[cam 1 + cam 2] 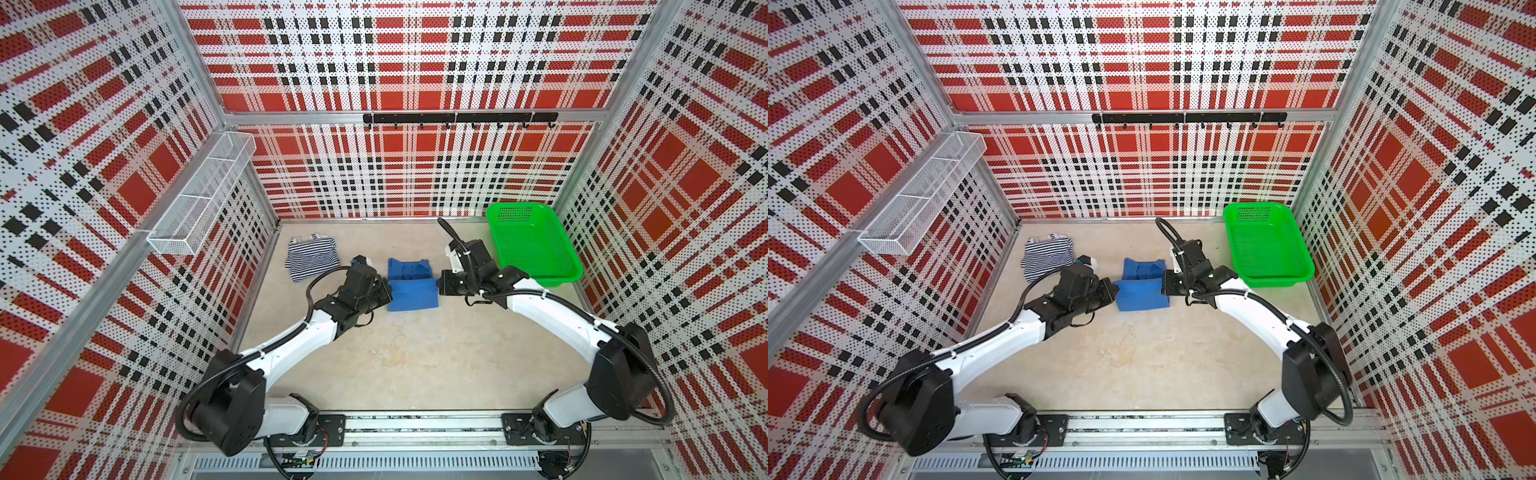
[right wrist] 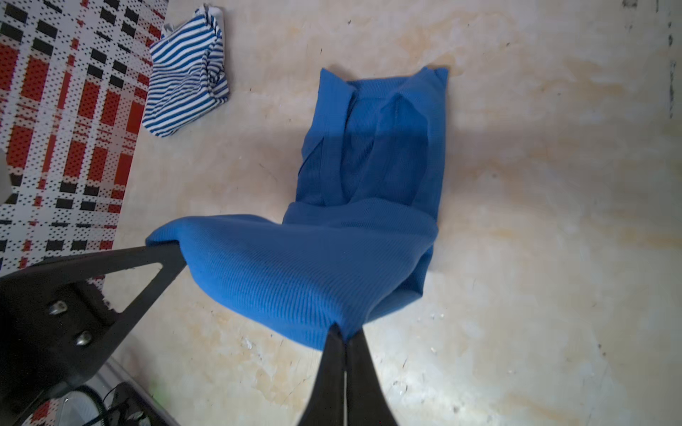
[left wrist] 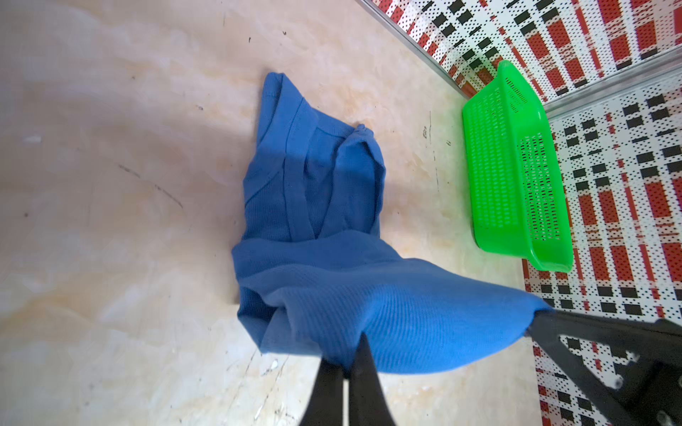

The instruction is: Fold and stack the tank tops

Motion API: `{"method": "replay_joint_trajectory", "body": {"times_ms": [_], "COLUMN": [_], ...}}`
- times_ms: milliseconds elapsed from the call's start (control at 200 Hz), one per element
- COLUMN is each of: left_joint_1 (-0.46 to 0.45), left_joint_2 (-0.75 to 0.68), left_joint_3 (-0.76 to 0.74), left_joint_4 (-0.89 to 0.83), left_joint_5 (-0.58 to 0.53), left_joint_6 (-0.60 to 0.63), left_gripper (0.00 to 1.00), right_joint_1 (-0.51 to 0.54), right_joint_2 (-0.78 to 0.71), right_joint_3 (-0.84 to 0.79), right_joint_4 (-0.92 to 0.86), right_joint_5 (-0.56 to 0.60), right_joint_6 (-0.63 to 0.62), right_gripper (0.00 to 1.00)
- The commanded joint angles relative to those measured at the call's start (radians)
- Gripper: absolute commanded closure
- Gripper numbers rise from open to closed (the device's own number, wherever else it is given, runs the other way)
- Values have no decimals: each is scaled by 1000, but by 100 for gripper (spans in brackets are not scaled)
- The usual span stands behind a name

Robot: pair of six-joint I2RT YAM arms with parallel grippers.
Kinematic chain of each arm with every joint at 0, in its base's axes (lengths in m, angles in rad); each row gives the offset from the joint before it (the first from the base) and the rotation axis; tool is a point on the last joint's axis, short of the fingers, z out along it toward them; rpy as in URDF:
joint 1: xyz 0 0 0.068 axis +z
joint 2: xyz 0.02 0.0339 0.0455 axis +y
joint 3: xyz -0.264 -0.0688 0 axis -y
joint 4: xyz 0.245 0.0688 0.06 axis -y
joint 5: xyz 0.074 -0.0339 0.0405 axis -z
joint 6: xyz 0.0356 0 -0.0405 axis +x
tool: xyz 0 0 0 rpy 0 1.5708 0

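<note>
- Ribbed royal blue tank top (image 1: 413,297) lay half-folded.
- Straps pointed at the rear wall (image 1: 415,187), length front-to-back.
- Left gripper (image 3: 347,365) and right gripper (image 2: 345,337) each pinched its hem.

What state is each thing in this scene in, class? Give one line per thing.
Blue top: partly folded, near edge lifted by both grippers, strap end flat on the table.
Striped top: roughly folded, lying alone at the far left.
Basket: upright, empty.
Left gripper: shut on the blue top's edge.
Right gripper: shut on the blue top's edge.
</note>
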Motion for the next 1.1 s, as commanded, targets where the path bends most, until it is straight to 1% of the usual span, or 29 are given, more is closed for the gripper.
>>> {"method": "replay_joint_trajectory", "body": {"times_ms": [0, 130, 231, 426, 541, 571, 626, 656, 707, 747, 777, 787, 812, 832, 912, 957, 1002, 1057, 1097], "left_joint_1": [57, 118, 159, 220, 234, 236, 238, 237, 236, 236, 236, 237, 238, 240, 248, 255, 259, 258, 257], "left_joint_2": [83, 203, 296, 506, 628, 661, 714, 741, 784, 812, 829, 833, 843, 849, 851, 832, 805, 777, 774], "left_joint_3": [65, 122, 186, 351, 466, 498, 552, 580, 624, 656, 676, 682, 695, 705, 715, 695, 662, 619, 599], "left_joint_4": [48, 111, 143, 210, 247, 251, 269, 276, 279, 275, 270, 266, 258, 250, 219, 209, 205, 208, 209], "left_joint_5": [54, 115, 142, 198, 225, 233, 249, 255, 271, 277, 279, 277, 275, 272, 259, 248, 227, 203, 206], "left_joint_6": [123, 162, 195, 246, 279, 291, 305, 313, 325, 334, 339, 342, 348, 354, 367, 368, 367, 364, 362], "left_gripper": [100, 100, 100, 100, 100, 97, 97, 94, 91, 86, 78, 74, 65, 60, 48, 42, 35, 25, 19], "right_joint_1": [-37, -66, -88, -148, -189, -197, -208, -214, -226, -235, -240, -242, -246, -249, -256, -257, -257, -257, -255], "right_joint_2": [76, 190, 272, 453, 555, 578, 614, 634, 668, 689, 703, 707, 718, 726, 734, 718, 691, 646, 609], "right_joint_3": [64, 139, 206, 345, 434, 458, 499, 519, 557, 575, 585, 589, 599, 608, 619, 616, 591, 532, 473], "right_joint_4": [-2, 14, 17, 55, 84, 88, 95, 98, 79, 79, 82, 81, 80, 78, 90, 87, 87, 92, 115], "right_joint_5": [-36, -77, -82, -109, -121, -120, -106, -100, -100, -104, -103, -101, -98, -98, -109, -120, -117, -113, -124], "right_joint_6": [-74, -97, -120, -142, -143, -143, -150, -152, -153, -153, -153, -154, -156, -162, -184, -192, -187, -153, -121], "right_gripper": [100, 100, 100, 100, 100, 100, 100, 100, 100, 100, 100, 98, 90, 84, 53, 43, 40, 40, 40]}}
